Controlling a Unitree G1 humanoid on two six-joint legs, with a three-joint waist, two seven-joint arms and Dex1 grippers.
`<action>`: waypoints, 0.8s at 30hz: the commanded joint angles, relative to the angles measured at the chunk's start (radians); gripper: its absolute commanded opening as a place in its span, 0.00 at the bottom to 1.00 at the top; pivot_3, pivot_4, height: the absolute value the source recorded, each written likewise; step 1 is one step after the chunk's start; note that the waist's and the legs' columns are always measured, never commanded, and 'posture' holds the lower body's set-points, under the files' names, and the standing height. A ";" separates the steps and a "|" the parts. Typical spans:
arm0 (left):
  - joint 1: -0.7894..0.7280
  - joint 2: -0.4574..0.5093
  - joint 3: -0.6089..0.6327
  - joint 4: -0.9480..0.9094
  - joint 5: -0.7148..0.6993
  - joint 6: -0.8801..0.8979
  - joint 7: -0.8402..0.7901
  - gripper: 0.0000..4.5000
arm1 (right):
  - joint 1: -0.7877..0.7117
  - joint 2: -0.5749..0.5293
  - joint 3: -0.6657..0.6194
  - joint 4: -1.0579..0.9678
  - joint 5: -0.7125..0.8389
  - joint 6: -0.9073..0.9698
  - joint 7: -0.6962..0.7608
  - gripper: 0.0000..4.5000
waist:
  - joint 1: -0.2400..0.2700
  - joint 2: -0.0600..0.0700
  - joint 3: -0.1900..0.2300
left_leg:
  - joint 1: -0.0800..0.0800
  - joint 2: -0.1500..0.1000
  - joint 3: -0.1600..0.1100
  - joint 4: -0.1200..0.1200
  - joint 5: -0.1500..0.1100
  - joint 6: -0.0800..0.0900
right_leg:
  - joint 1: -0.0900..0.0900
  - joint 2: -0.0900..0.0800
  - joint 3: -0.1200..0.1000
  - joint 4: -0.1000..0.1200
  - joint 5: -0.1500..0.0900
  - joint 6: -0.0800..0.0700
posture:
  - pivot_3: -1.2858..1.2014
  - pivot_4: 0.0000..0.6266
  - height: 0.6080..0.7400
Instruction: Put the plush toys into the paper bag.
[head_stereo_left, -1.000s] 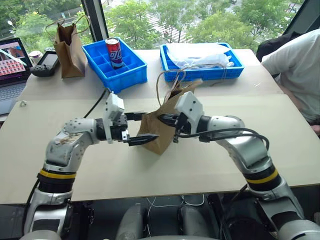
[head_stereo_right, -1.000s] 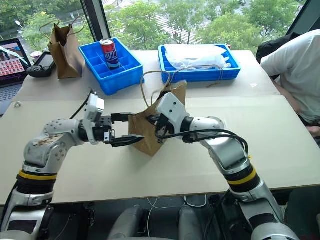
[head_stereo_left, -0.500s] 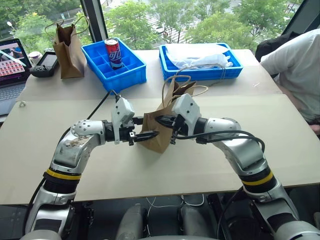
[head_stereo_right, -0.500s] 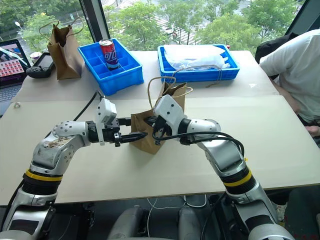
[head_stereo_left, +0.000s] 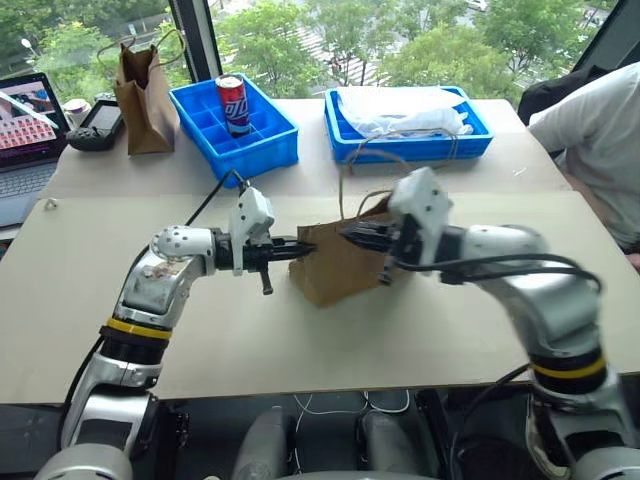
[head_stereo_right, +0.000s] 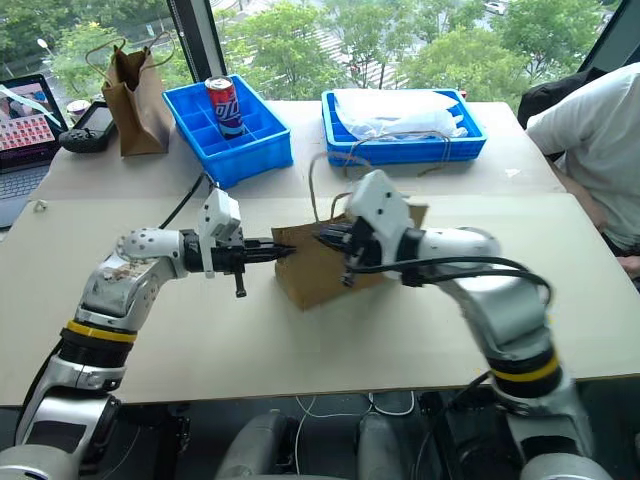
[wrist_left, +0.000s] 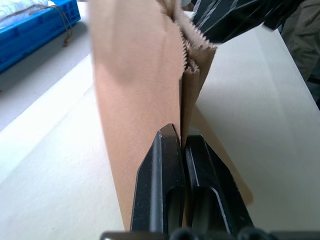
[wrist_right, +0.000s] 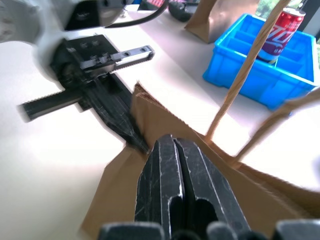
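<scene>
Paper bag (head_stereo_left: 345, 262) at the middle of the table (head_stereo_left: 300, 340), tilted, its cord handles (head_stereo_left: 385, 160) looping upward. Left gripper (head_stereo_left: 300, 245): fingers closed on the bag's left rim. Right gripper (head_stereo_left: 350, 235): fingers pressed together on nothing, in front of the bag's near side. A blue tray (head_stereo_left: 240, 130) holding a red can (head_stereo_left: 233, 103) stands behind.

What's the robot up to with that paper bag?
It holds the light-brown paper bag with its left hand on the table. The left gripper is pinched shut on one edge of the bag's mouth, the right gripper shut and empty in front of the bag's near side. The bag leans over. A person in a white shirt sits at the table's right.
</scene>
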 joint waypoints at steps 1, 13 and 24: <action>-0.123 0.006 -0.006 0.143 0.022 -0.180 -0.161 0.02 | 0.077 -0.136 -0.175 -0.122 0.179 0.143 0.083 0.00 | 0.001 0.000 0.000 | 0.000 0.000 0.000 0.000 0.000 0.001 | 0.000 0.000 0.000 -0.001 0.000 0.000 | 0.52 0.24 1.00; -0.383 0.049 -0.207 0.600 -0.098 -0.508 -0.464 0.02 | 0.519 -0.345 -0.577 -0.220 0.311 0.274 0.102 0.00 | -0.008 -0.001 0.001 | -0.001 0.001 0.001 0.000 -0.002 0.003 | 0.001 0.000 0.001 -0.005 0.000 0.001 | 0.52 0.24 1.00; -0.435 0.100 -0.166 0.762 -0.080 -0.439 -0.464 0.33 | 0.529 -0.372 -0.545 -0.153 0.304 0.202 0.076 0.00 | -0.006 -0.002 0.001 | -0.003 0.001 0.001 0.002 -0.002 0.003 | 0.001 0.001 0.001 -0.006 0.001 0.003 | 0.52 0.24 1.00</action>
